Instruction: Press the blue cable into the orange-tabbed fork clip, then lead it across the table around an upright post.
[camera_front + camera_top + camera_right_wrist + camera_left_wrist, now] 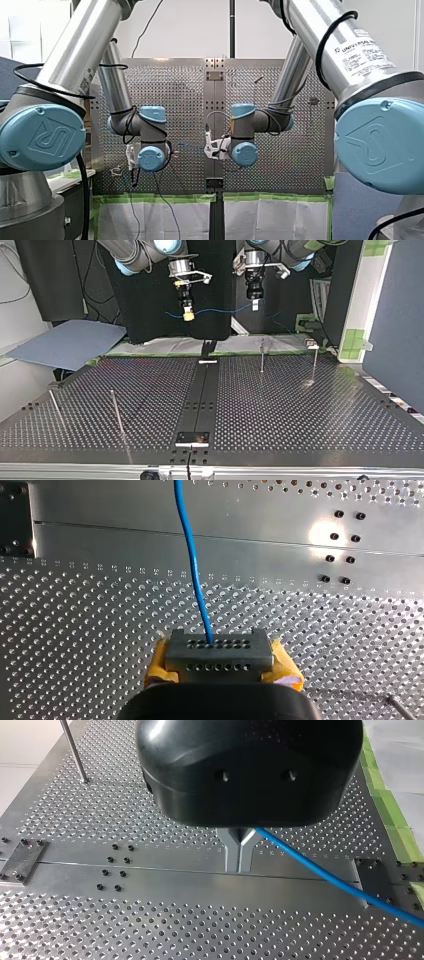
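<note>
Top view: two upright posts (118, 412) are noted by the table's (300, 420) near-left corner, and two more (261, 356) toward its far-right corner. Beyond them, high above the table, the blue cable (220, 310) is gripped by my right gripper (218, 651) and pinched by my left gripper (240, 851). The fork clip is not made out. It should be located before the taut span is lowered level.

Upright posts (56, 409) (117, 412) (262, 356) (315, 362): four. Blue cable (191, 555): one. Arms (75, 50) (340, 45): two. Pincers (188, 316) (255, 305): two.
</note>
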